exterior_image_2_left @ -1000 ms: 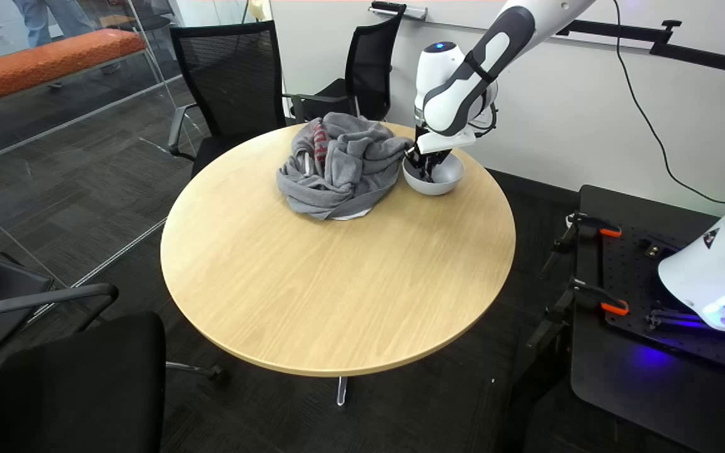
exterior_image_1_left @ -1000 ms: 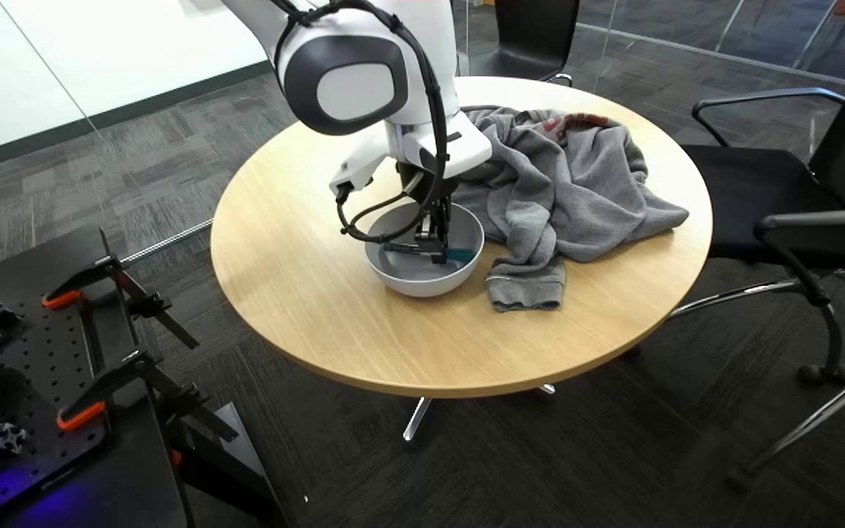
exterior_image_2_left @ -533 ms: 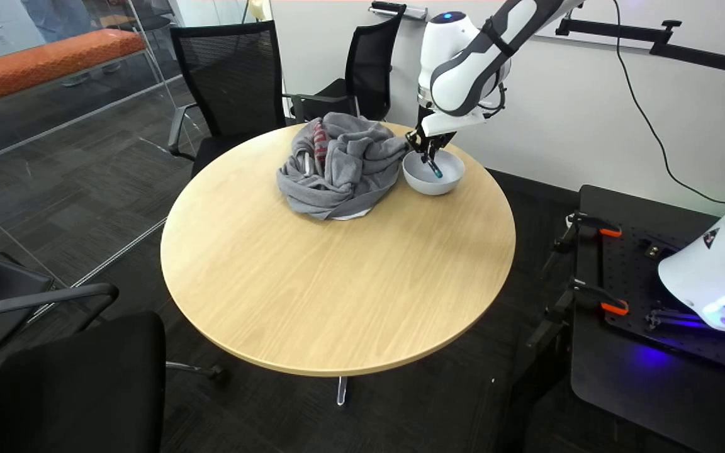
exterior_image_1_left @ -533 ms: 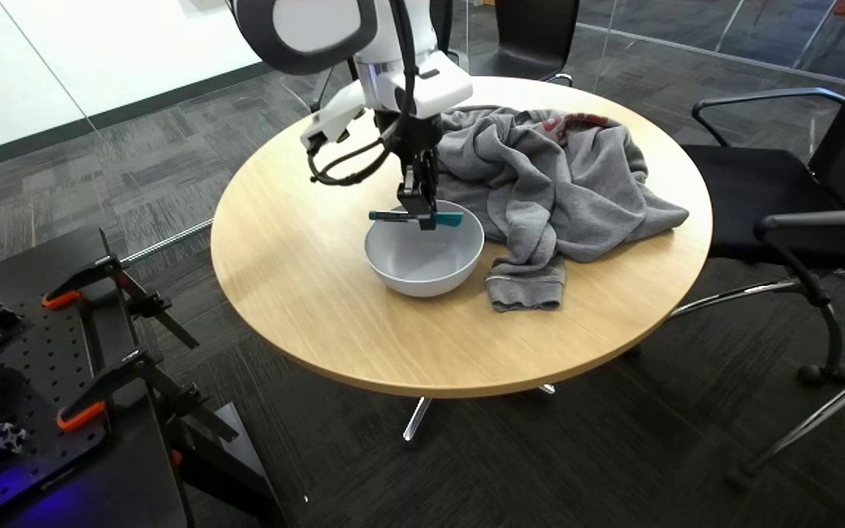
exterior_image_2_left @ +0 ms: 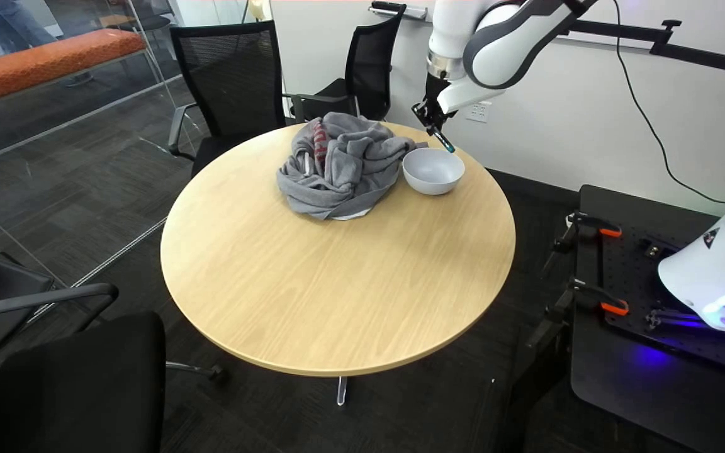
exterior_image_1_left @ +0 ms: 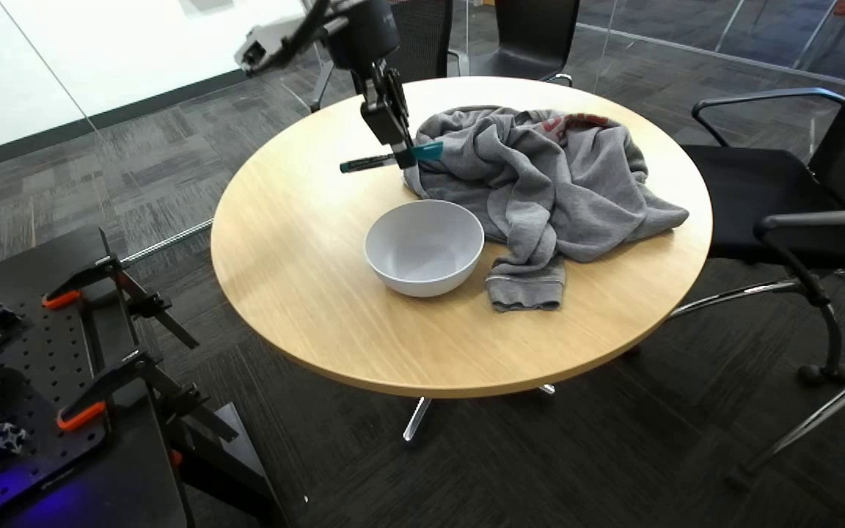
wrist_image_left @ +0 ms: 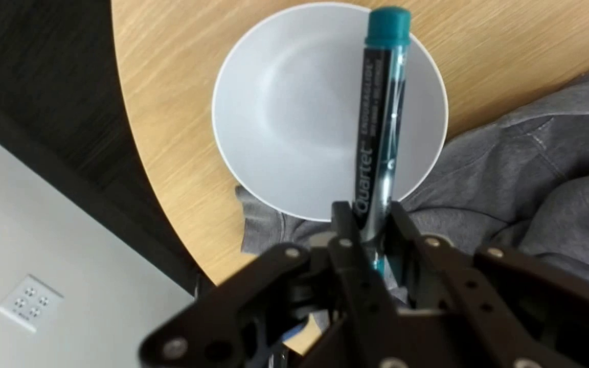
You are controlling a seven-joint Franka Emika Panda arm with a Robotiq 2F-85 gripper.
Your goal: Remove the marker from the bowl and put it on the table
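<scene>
My gripper [exterior_image_1_left: 403, 157] is shut on the teal marker [exterior_image_1_left: 429, 151] and holds it in the air, above and behind the bowl in an exterior view. The marker's teal end sticks out on one side and its black-labelled body on the other. The white bowl [exterior_image_1_left: 422, 282] stands upright on the round tan table [exterior_image_1_left: 298, 293] with nothing inside. In another exterior view, the marker [exterior_image_2_left: 446, 143] hangs tilted above the bowl's [exterior_image_2_left: 433, 176] far rim. In the wrist view, the marker [wrist_image_left: 379, 112] lies between both fingertips [wrist_image_left: 370, 210], with the bowl [wrist_image_left: 294, 117] below.
A crumpled grey sweatshirt [exterior_image_1_left: 576, 183] lies on the table right beside the bowl; it also shows in an exterior view [exterior_image_2_left: 343, 170]. Black chairs [exterior_image_1_left: 767, 205] stand around the table. A black stand with clamps [exterior_image_2_left: 639, 365] is beside the table, and a white wall is close behind the arm.
The gripper has risen out of the bowl with the marker shut in its fingers. It has moved up and back from the bowl and now tilts. The bowl and sweatshirt have not moved.
</scene>
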